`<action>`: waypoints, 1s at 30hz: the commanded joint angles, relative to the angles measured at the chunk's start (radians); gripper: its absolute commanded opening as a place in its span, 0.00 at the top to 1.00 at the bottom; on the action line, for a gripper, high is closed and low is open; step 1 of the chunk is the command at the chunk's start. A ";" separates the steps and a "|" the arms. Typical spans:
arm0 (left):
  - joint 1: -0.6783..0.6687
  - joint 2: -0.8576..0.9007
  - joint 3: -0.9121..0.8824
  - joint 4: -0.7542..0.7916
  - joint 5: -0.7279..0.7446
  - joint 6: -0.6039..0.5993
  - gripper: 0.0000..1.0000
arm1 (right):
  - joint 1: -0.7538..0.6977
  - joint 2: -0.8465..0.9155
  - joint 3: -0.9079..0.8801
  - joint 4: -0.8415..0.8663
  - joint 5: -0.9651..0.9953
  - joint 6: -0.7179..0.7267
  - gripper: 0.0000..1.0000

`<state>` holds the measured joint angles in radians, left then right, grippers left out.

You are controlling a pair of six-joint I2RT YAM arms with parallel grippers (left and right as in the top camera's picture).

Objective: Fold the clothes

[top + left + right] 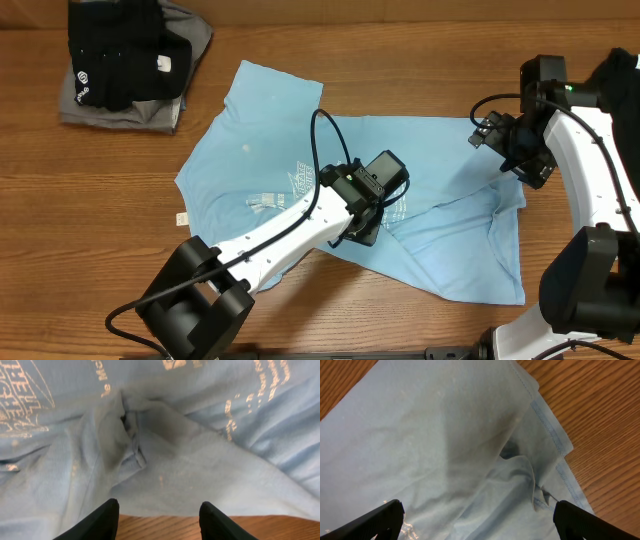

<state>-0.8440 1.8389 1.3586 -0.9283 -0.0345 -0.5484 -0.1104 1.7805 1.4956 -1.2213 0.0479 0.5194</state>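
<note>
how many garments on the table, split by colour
light blue T-shirt: 1
black garments: 2
grey garment: 1
total: 4

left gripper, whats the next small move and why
Probably ease the left gripper slightly forward and down, then close on the T-shirt edge. Its jaws stand apart with bare table between them, and the cloth's edge lies right at the fingertips, not visibly pinched.
</note>
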 commanded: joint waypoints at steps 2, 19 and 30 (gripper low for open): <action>0.028 0.060 -0.011 0.026 0.035 -0.015 0.45 | -0.003 0.006 -0.003 0.001 -0.006 -0.003 0.00; 0.034 0.185 -0.008 0.071 -0.011 -0.012 0.47 | -0.003 0.006 -0.003 0.002 -0.005 -0.003 0.00; 0.034 0.168 -0.003 0.066 -0.017 -0.013 0.48 | -0.003 0.006 -0.003 0.002 -0.005 -0.004 0.00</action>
<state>-0.8154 2.0106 1.3487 -0.8616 -0.0299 -0.5484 -0.1108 1.7805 1.4956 -1.2228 0.0479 0.5194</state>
